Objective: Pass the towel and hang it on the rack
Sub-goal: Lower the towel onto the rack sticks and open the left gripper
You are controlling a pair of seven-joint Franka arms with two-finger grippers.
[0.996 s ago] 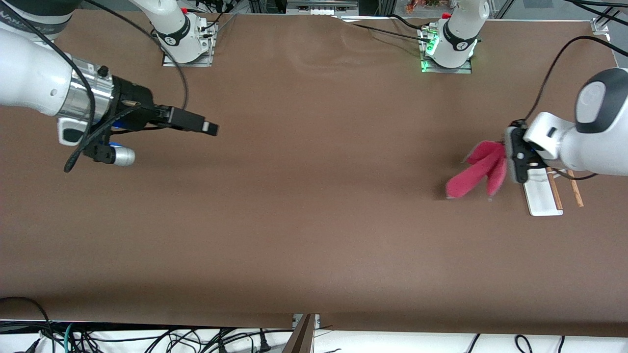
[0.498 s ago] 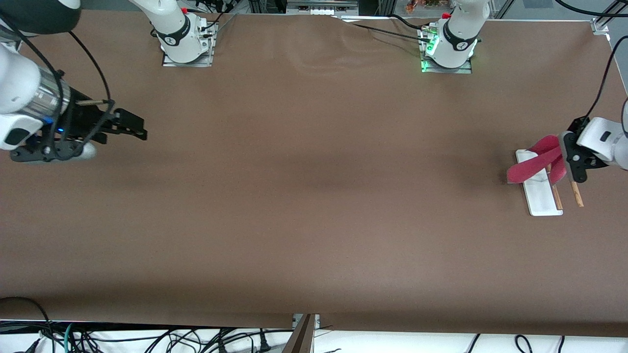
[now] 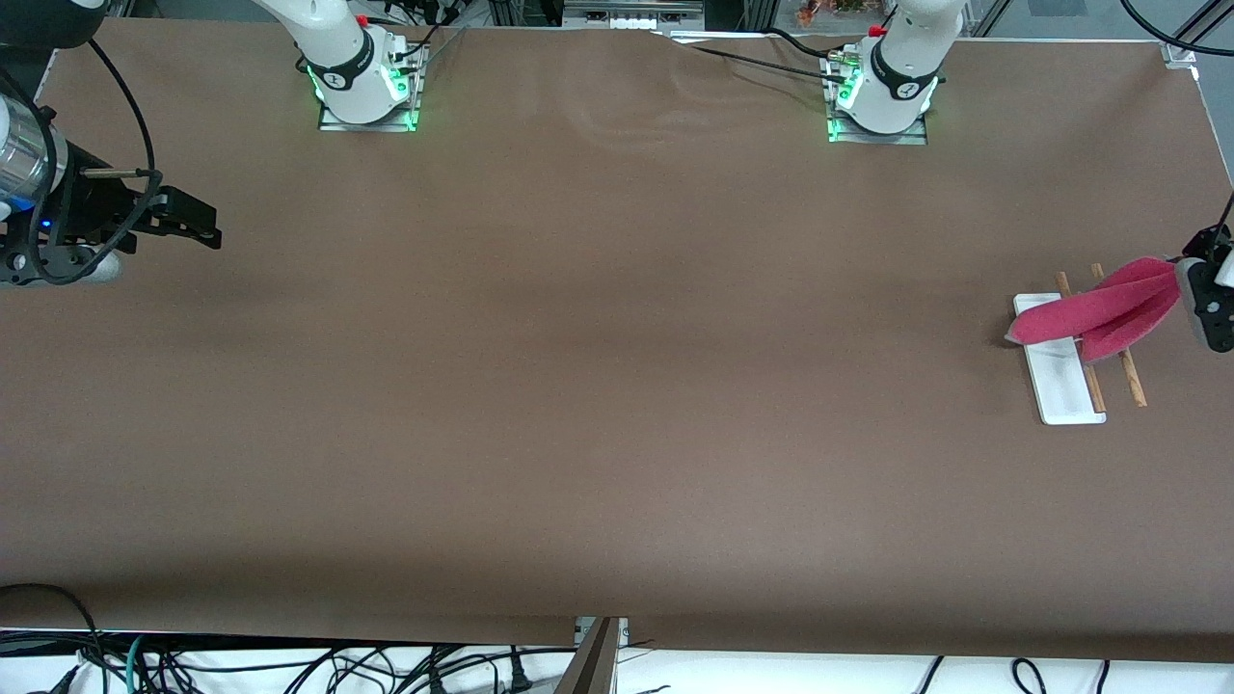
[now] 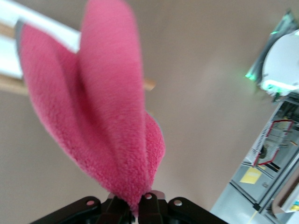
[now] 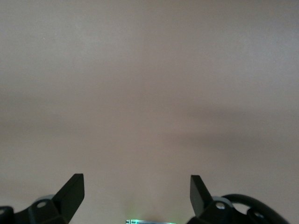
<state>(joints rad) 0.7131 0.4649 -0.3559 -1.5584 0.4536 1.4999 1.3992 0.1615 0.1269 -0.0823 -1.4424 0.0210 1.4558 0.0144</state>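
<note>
Since a second ago the left tool (image 3: pixel 1195 289), clenched on the towel (image 3: pixel 1094 313), carries it over the rack (image 3: pixel 1065 381) at the worktop's (image 3: pixel 617 386) left-arm end; the right tool (image 3: pixel 198 229), released, has withdrawn and waits.

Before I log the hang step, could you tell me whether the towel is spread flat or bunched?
Bunched: the towel hangs in folded lobes from the shut left gripper, over the rack.

Brown table (image 3: pixel 617 386), black cables (image 3: pixel 289 665) along its edge nearest front cam.
</note>
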